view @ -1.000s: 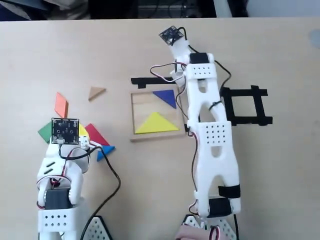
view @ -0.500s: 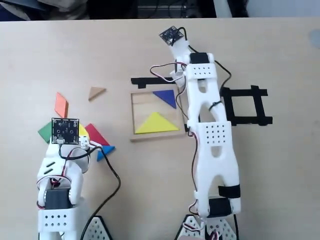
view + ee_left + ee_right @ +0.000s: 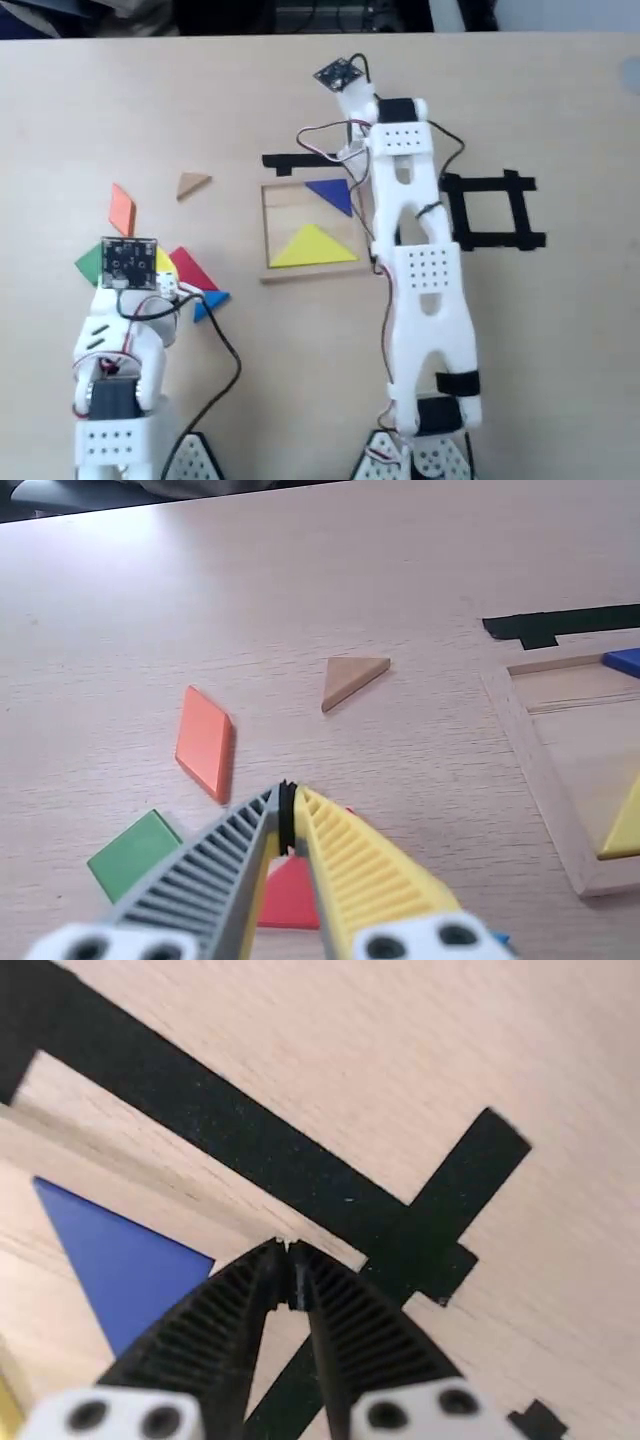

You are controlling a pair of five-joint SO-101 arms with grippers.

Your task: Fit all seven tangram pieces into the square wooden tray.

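The square wooden tray [image 3: 268,232] lies mid-table and holds a blue triangle [image 3: 331,195] and a yellow triangle [image 3: 313,247]. To its left lie a tan triangle [image 3: 192,184], an orange parallelogram [image 3: 121,209], a green piece [image 3: 90,264], a red triangle [image 3: 192,268] and a small blue triangle [image 3: 210,302]. My left gripper [image 3: 287,795] is shut and empty, over the red triangle [image 3: 293,892], to the right of the green piece [image 3: 135,852] and the orange parallelogram [image 3: 204,742]. My right gripper [image 3: 285,1250] is shut and empty at the tray's far edge, beside the blue triangle [image 3: 120,1260].
Black tape [image 3: 285,163] runs along the tray's far side. A black tape square outline [image 3: 495,212] sits right of the right arm [image 3: 415,270]. A small yellow piece [image 3: 165,262] peeks out beside the left arm's camera board [image 3: 130,262].
The right arm has edged slightly to the left near the tray's far edge. The left arm and all the pieces stay where they were.
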